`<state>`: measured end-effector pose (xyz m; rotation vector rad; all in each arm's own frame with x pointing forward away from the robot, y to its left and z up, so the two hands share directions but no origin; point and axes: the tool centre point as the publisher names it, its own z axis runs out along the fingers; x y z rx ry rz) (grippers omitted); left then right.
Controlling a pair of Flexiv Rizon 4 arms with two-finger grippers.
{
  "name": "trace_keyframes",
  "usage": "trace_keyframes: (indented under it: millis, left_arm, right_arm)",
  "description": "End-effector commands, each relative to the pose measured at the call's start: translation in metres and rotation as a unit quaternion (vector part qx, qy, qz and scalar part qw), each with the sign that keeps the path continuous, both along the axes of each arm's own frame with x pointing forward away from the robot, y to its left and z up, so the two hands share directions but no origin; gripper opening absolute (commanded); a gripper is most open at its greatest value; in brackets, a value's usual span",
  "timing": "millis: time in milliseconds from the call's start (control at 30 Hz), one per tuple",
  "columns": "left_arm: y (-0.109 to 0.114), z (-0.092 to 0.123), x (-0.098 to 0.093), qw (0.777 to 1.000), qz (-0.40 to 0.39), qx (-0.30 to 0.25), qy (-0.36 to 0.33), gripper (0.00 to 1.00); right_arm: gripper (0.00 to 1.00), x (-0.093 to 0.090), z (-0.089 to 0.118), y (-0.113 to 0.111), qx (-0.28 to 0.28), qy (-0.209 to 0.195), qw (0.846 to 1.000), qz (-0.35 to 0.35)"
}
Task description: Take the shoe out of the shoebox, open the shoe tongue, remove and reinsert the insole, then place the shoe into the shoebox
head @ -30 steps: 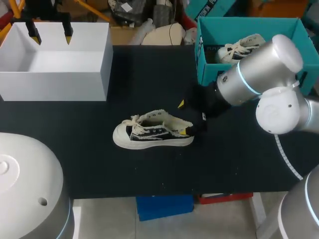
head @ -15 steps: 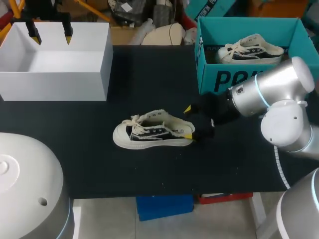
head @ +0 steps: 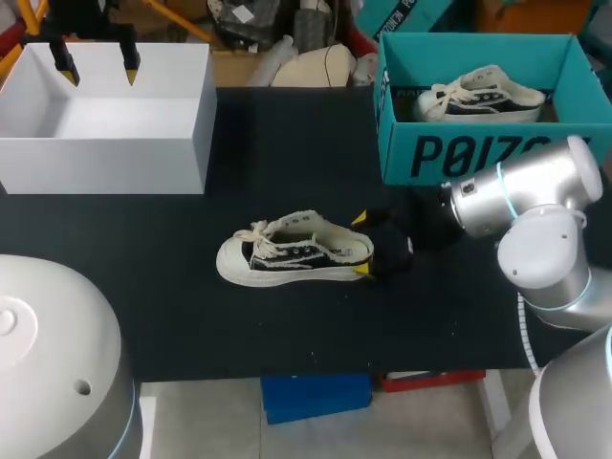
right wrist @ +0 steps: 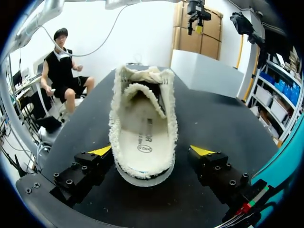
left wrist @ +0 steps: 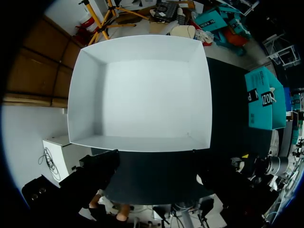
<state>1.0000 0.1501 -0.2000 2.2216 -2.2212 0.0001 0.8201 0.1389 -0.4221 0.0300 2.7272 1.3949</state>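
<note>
Head view, far left: my left end effector (head: 98, 69) hangs above the white box (head: 105, 143), fingers spread wide with nothing between them.
Tabletop middle: the shoe (head: 292, 253) sits on its sole on the dark tabletop (head: 287, 325), toe toward my left and heel toward my right, well apart from both boxes.
Heel of the shoe: my right end effector (head: 362, 245) is low at the heel and open, with one yellow tip on each side. In the right wrist view I see a sliver of gap at each tip, so it straddles the heel without gripping it.
Far right: the teal shoebox (head: 478, 158) stands at the rear, with a second shoe (head: 478, 96) lying in it.
Step in hand: I judge the shoe is out, and I am lining up on the heel to steady it before working the tongue (right wrist: 142, 90) and insole (right wrist: 141, 142).
Next move: probably a gentle, square pinch on the heel, then the left arm comes across, since it is far from the shoe. Too hard a squeeze would likely collapse the soft collar.
Hard to make out: the insole appears seated inside, but I cannot tell whether the tongue is pulled open. The left wrist view cuts off its own yellow tips, and I cannot pick out the shoe there. Which box the shoe belongs in, I cannot tell.
</note>
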Motion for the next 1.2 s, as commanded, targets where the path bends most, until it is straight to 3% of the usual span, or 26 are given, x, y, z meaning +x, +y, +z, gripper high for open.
trace_keyframes:
  millis: [33,733,767,800,1200]
  left_arm:
    - [0.0,0.0,0.0,1.0,0.0,0.0,0.0,1.0]
    - [0.0,0.0,0.0,1.0,0.0,0.0,0.0,1.0]
    - [0.0,0.0,0.0,1.0,0.0,0.0,0.0,1.0]
    - [0.0,0.0,0.0,1.0,0.0,0.0,0.0,1.0]
    - [0.0,0.004,0.004,1.0,-0.004,0.002,-0.003,1.0]
  right_arm:
    - [1.0,0.0,-0.007,0.006,0.007,0.006,1.0,-0.002]
    - [1.0,-0.008,-0.018,0.021,0.023,0.019,0.999,-0.013]
    - [0.67,-0.007,-0.018,0.02,0.018,0.014,0.999,-0.024]
    - [0.0,-0.006,-0.018,0.018,0.017,0.011,0.999,-0.035]
    - [0.0,-0.006,-0.018,0.018,0.021,0.005,0.999,-0.041]
